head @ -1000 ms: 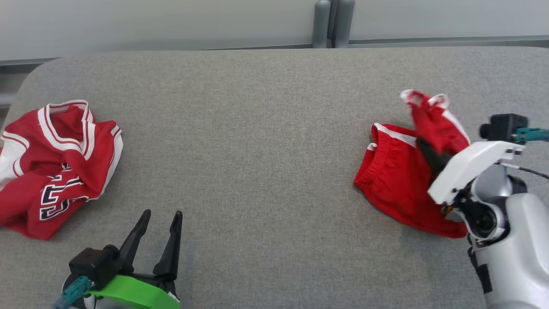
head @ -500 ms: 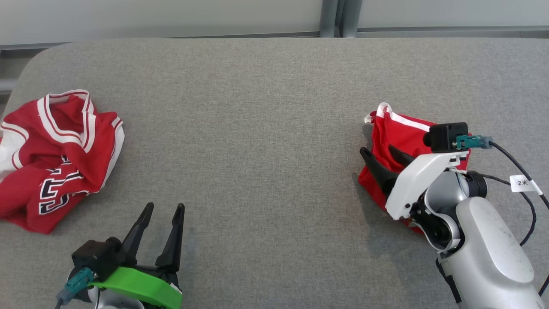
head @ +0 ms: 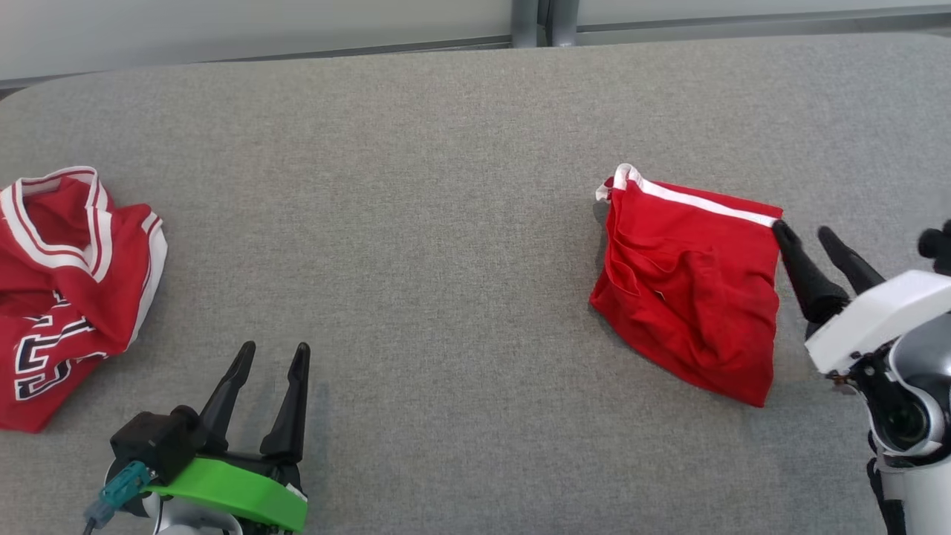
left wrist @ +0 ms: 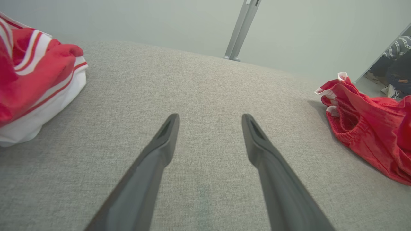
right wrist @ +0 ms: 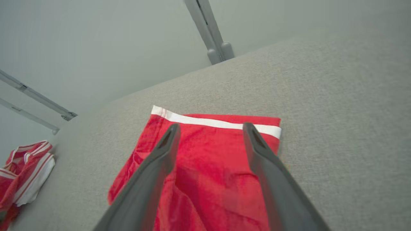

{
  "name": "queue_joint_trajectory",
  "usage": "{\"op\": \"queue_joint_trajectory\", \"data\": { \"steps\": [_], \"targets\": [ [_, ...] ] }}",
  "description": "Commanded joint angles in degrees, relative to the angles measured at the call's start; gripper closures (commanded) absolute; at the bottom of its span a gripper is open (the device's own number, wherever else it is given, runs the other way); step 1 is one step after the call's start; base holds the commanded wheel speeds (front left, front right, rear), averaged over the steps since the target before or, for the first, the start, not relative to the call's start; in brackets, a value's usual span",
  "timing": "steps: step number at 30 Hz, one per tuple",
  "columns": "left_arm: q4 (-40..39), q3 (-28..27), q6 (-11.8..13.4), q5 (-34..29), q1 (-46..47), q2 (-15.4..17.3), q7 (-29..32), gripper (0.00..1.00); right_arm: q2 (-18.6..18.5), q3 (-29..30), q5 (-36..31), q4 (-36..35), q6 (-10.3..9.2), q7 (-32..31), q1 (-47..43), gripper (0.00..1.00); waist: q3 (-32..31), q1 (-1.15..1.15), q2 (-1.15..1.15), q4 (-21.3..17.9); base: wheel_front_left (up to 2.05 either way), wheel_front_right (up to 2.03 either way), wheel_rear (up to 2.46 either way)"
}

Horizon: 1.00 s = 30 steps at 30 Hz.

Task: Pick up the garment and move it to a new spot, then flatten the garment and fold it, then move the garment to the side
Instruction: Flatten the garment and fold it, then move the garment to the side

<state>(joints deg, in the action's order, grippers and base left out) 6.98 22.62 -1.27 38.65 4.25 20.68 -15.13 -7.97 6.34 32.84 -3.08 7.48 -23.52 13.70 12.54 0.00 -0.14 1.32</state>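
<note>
The red shorts (head: pixel 691 290) with a white band along their far edge lie folded on the right of the grey table (head: pixel 446 223). My right gripper (head: pixel 802 230) is open just off their right edge, its left fingertip by the far right corner. In the right wrist view, the shorts (right wrist: pixel 212 160) lie under and between the spread fingers of the right gripper (right wrist: pixel 211 126). My left gripper (head: pixel 275 347) is open and empty at the lower left, over bare table. The left wrist view has the left gripper (left wrist: pixel 210 116) with the shorts (left wrist: pixel 369 128) to its right.
A crumpled red and white jersey (head: pixel 67 290) lies at the table's left edge and is also in view in the wrist cameras (left wrist: pixel 32 80) (right wrist: pixel 25 173). A grey post (head: pixel 539 18) stands behind the table's far edge.
My right gripper has let go of the shorts and drawn back to the right. The lifted part now lies folded down flat. The head camera has shifted. The left arm has stayed put.
</note>
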Motion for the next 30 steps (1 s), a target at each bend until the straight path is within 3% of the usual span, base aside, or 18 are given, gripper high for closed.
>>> {"op": "queue_joint_trajectory", "data": {
  "steps": [1,9,17,18,19,30],
  "targets": [
    [-0.2,0.0,-0.4,-0.7,0.2,0.0,0.0,0.0,0.4,2.6,-1.1,1.3,0.02,-0.3,-1.0,0.0,1.3,0.0,0.14,-0.9,0.0,0.0,0.0],
    [0.2,0.5,-0.9,-0.8,1.7,0.2,0.3,0.0,3.4,8.1,-1.6,11.2,0.02,0.5,1.9,0.0,3.3,0.0,0.14,-1.4,0.0,0.0,0.0],
    [1.0,1.1,-0.9,-1.2,3.8,-0.4,0.6,0.0,4.3,6.9,1.2,23.8,0.02,-2.6,7.4,0.0,3.0,0.0,0.14,0.4,0.0,0.0,0.0],
    [1.2,1.2,-0.8,-1.3,3.9,-0.5,0.6,0.0,3.7,6.3,1.4,24.5,0.02,-3.3,7.8,0.67,2.8,0.0,0.14,0.8,0.0,0.0,0.0],
    [1.4,1.3,-0.8,-1.2,4.0,-0.7,0.6,0.0,3.1,5.8,1.7,24.8,0.02,-3.7,8.2,1.0,2.5,0.0,0.14,1.1,0.0,0.0,0.0],
    [2.4,0.8,-0.7,-0.5,1.3,-3.5,0.0,0.0,-6.4,-9.0,4.8,9.0,0.02,-7.6,10.1,1.0,-1.8,0.0,0.14,3.6,0.0,0.0,0.0]
  ]
}}
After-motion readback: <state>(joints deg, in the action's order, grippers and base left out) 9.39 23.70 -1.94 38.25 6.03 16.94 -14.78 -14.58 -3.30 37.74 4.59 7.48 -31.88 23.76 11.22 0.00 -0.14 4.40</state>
